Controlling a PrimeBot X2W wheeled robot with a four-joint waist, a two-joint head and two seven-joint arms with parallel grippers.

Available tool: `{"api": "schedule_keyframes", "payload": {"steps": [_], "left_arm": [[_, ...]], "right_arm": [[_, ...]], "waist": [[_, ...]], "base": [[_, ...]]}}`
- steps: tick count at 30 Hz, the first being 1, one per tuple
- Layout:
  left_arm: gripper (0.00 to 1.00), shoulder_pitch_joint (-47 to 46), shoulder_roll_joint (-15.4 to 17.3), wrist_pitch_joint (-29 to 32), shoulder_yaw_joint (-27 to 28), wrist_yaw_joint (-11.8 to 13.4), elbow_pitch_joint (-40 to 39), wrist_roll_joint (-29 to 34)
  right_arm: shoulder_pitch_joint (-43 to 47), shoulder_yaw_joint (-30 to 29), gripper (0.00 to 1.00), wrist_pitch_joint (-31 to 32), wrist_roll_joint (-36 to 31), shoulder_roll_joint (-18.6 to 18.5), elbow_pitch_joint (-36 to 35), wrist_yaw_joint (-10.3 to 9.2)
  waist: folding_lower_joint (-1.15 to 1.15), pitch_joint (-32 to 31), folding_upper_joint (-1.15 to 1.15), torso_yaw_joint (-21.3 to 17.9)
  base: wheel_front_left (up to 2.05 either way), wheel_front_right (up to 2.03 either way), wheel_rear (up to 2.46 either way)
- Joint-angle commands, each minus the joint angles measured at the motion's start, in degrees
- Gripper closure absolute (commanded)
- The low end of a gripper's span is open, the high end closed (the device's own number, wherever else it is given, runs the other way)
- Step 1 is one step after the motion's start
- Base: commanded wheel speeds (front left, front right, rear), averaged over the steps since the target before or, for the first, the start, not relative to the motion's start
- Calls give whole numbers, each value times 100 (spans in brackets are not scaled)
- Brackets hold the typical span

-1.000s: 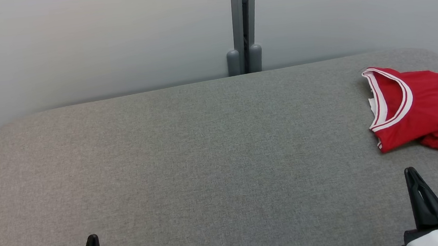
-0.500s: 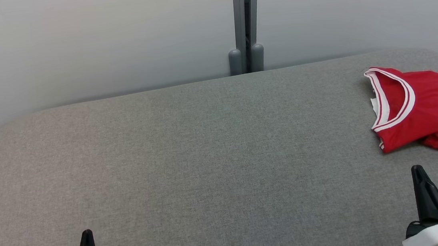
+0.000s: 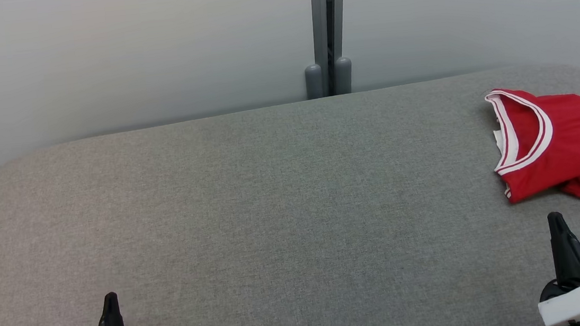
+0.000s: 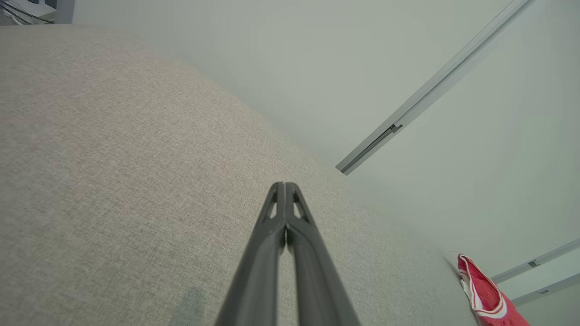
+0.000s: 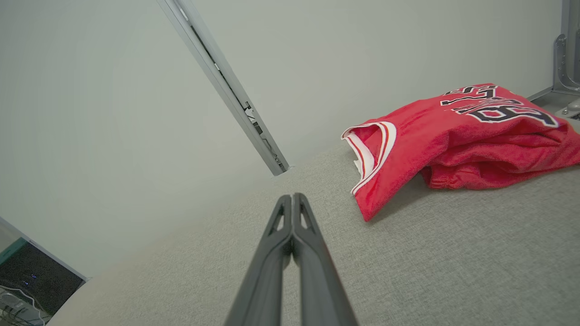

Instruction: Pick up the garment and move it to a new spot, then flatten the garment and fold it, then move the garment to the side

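The garment (image 3: 570, 144) is a red sleeveless jersey with white-trimmed neck and black lettering, lying folded at the far right of the grey table (image 3: 272, 196). The right wrist view shows the garment (image 5: 453, 140) bunched in layers, up and to the right of the fingers. Its neck end also appears as the garment (image 4: 487, 296) at the lower right of the left wrist view. My left gripper (image 3: 110, 300) is shut and empty near the table's front left. My right gripper (image 3: 556, 218) is shut and empty, just in front of the jersey, not touching it.
A pale wall runs behind the table, with a grey vertical post (image 3: 329, 31) at its middle. The table's far corners are rounded. A dark screen (image 5: 36, 276) shows at the lower left of the right wrist view.
Both grippers have crept forward over the table, with more of the white forearms showing. The whole picture has shifted slightly, so the camera moved. The jersey lies as before.
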Motion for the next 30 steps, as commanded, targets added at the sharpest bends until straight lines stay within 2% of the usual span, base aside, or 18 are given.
{"api": "schedule_keyframes", "payload": {"steps": [1, 30], "left_arm": [[100, -214, 61, 28, 33, -34, -88, -152], [100, -552, 87, 543, 89, -154, -85, -2065]], "right_arm": [[-147, 0, 100, 57, 187, -63, -52, 1], [-386, 3, 100, 571, 2513, -93, 116, 1]], "waist": [[0, 1, 0, 2], [0, 25, 0, 67]], "base": [[0, 0, 0], [0, 0, 0]]}}
